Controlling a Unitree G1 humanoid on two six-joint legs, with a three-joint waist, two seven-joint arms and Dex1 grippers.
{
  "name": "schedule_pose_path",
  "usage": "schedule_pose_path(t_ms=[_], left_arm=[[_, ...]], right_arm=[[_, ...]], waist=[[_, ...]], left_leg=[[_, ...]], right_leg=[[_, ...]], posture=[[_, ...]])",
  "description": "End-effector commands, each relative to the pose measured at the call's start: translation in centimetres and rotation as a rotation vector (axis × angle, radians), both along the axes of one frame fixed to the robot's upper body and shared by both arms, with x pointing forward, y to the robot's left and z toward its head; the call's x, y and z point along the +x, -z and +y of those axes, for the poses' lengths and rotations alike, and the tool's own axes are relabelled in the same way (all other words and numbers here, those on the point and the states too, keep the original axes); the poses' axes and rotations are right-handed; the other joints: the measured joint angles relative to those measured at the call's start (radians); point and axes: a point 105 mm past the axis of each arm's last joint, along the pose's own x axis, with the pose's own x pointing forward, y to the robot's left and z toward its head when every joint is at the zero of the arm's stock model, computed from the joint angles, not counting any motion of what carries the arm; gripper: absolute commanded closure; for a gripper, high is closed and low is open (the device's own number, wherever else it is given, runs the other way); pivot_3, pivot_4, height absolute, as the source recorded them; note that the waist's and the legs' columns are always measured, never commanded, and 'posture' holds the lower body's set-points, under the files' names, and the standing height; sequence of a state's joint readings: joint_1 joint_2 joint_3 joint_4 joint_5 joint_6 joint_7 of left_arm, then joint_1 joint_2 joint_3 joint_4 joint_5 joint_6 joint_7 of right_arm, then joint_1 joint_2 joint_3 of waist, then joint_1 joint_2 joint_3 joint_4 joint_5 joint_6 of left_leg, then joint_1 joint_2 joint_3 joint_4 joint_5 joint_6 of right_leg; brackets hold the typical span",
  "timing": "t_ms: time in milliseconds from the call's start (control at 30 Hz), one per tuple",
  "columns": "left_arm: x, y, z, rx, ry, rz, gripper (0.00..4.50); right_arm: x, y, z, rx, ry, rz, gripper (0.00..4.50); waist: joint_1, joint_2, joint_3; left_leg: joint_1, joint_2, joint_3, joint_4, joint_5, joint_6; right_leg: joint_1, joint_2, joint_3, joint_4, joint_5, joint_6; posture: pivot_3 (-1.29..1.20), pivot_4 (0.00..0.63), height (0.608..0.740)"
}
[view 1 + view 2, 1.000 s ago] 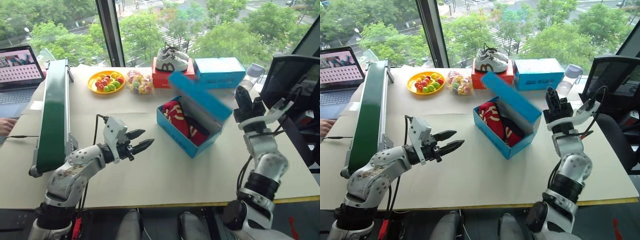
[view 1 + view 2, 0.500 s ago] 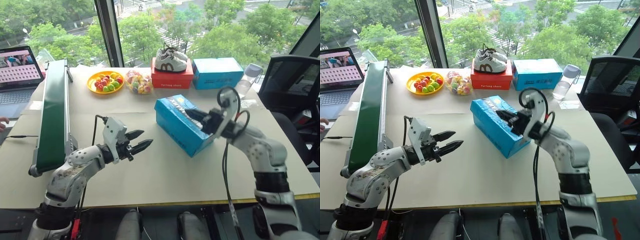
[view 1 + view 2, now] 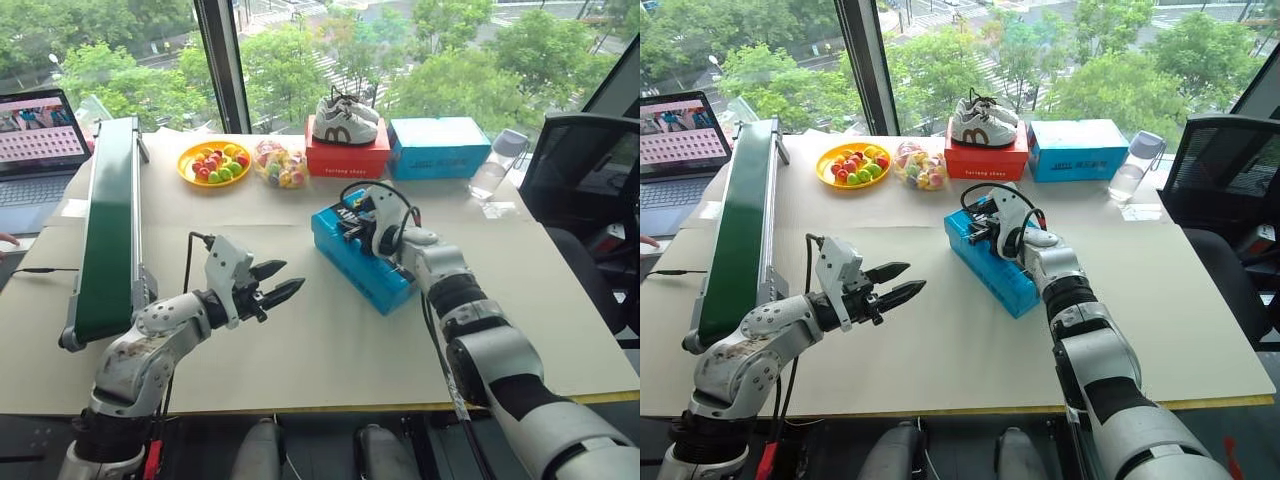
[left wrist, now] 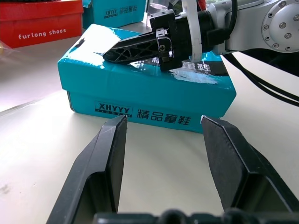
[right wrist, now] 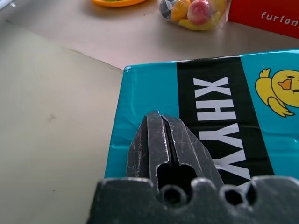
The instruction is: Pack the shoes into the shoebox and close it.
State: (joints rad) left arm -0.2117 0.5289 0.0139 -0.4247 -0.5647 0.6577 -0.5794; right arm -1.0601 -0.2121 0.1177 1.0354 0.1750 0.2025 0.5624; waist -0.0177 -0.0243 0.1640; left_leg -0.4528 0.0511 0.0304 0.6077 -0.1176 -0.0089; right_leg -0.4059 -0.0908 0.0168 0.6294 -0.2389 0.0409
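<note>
A: What changed vs a second ago?

B: The lid of the bright blue cardboard shoebox [image 3: 360, 252] was up then, with the red shoes showing inside. Now it's flat down. The right hand [image 3: 976, 222] stood raised off the box's right side, near the table's right edge; it has since swung in over the lid. Its black fingers [image 5: 169, 140] are pressed together with nothing between them, lying on the lid's black lettering strip beside the yellow duck logo [image 5: 280, 86].

A: Left side?

B: The left hand [image 3: 286, 280] hasn't moved. It hovers over the beige table [image 3: 300, 340] toward the front-left, fingers [image 4: 108, 154] partly spread, holding nothing, pointing at the box's long side panel.

A: Box position?

B: Mid-table, angled, about where it was. Well apart from the red cardboard shoebox [image 3: 345, 158] with white-and-grey sneakers [image 3: 345, 118] on top and the other blue box with side print [image 3: 440, 148], all along the far edge.

A: Anything you can't see?

B: The shoes are hidden under the closed lid. Can't tell whether the lid is fully seated on its far side, since the right arm covers that part.
</note>
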Motion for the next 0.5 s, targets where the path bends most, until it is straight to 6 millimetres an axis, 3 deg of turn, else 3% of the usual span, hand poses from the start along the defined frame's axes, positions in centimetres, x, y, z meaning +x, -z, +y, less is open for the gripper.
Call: schedule_pose_path(t_ms=[33,167,300,333,400,500], left_arm=[[-0.3,-1.3,0.1,-0.002,-0.015,-0.059,1.82],[-0.1,-1.3,0.5,-0.021,-0.054,-0.063,1.82],[1.2,-1.6,2.1,-0.072,-0.206,-0.081,1.82],[1.6,-1.6,2.6,-0.093,-0.257,-0.077,1.82],[1.7,-1.6,3.3,-0.141,-0.314,-0.076,1.82],[1.7,-1.1,4.5,-0.16,-0.431,-0.078,1.82]], right_arm=[[-0.6,4.0,-1.9,-0.096,0.042,0.105,4.48],[0.4,0.5,-2.2,0.02,0.064,0.013,4.48],[0.5,-7.3,-4.3,0.422,0.067,-0.109,4.48],[0.0,-8.7,-5.3,0.505,0.062,-0.125,4.48],[-1.5,-10.7,-7.8,0.628,0.064,-0.152,4.48],[-3.8,-11.2,-12.3,0.644,0.139,-0.197,4.48]], waist=[[0.001,-0.001,-0.001],[0.002,-0.001,-0.001],[0.006,-0.001,0.0],[0.006,0.0,0.0],[0.007,-0.001,0.0],[0.014,-0.001,0.0]], left_leg=[[0.005,0.0,0.0,-0.001,-0.003,-0.005],[0.007,0.0,0.0,-0.001,-0.004,-0.007],[0.0,0.0,0.0,-0.001,-0.004,-0.006],[-0.003,0.0,0.0,0.001,0.001,0.001],[-0.006,0.0,0.0,0.0,0.001,0.002],[-0.007,0.0,0.0,-0.001,0.0,0.002]], right_leg=[[0.001,-0.001,-0.001,-0.001,-0.003,-0.005],[0.003,-0.002,-0.001,-0.001,-0.003,-0.006],[0.001,-0.001,-0.001,0.0,-0.002,-0.005],[-0.001,-0.001,-0.001,0.001,0.002,0.002],[-0.003,-0.001,-0.001,0.0,0.002,0.002],[-0.004,-0.001,-0.001,-0.001,0.001,0.004]], posture=[[0.0,0.15,0.738],[0.0,0.15,0.738],[0.0,0.15,0.738],[0.0,0.15,0.738],[0.0,0.15,0.738],[0.0,0.15,0.738]])
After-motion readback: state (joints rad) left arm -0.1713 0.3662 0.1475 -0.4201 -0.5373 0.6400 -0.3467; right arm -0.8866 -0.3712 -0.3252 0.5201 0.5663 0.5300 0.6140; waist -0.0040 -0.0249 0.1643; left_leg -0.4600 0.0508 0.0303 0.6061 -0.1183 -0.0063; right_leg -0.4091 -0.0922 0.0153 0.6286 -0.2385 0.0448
